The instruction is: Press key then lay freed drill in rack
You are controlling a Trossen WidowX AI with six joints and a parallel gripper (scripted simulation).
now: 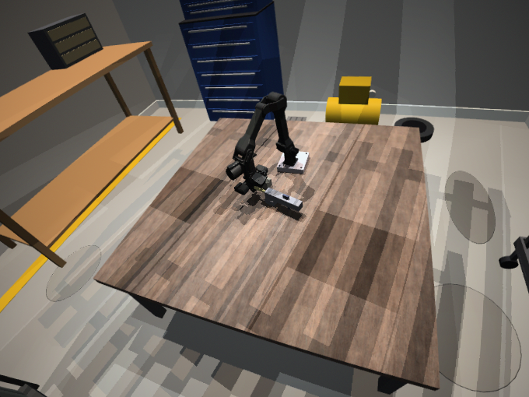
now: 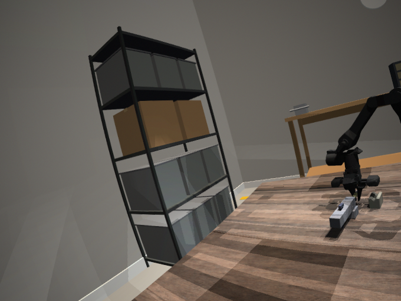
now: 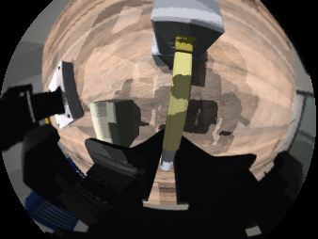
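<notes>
A grey block point(image 1: 284, 199) point(image 2: 341, 215) lies on the wooden table point(image 1: 299, 273), with a small dark blue key point(image 1: 285, 197) point(image 2: 340, 206) on its top. A thin yellow drill point(image 3: 177, 99) reaches from the block's opening back to my gripper point(image 3: 167, 160) point(image 1: 257, 188) point(image 2: 356, 194). The gripper is shut on the drill's near end, low over the table. A small grey-green rack point(image 3: 116, 119) point(image 2: 375, 199) stands just beside the gripper, to the left in the wrist view. In the top and exterior views the drill is mostly hidden by the fingers.
The arm's base plate point(image 1: 293, 163) sits behind the block. A blue drawer cabinet point(image 1: 232, 59), a wooden workbench point(image 1: 64, 128) and a black shelf unit point(image 2: 155, 146) stand off the table.
</notes>
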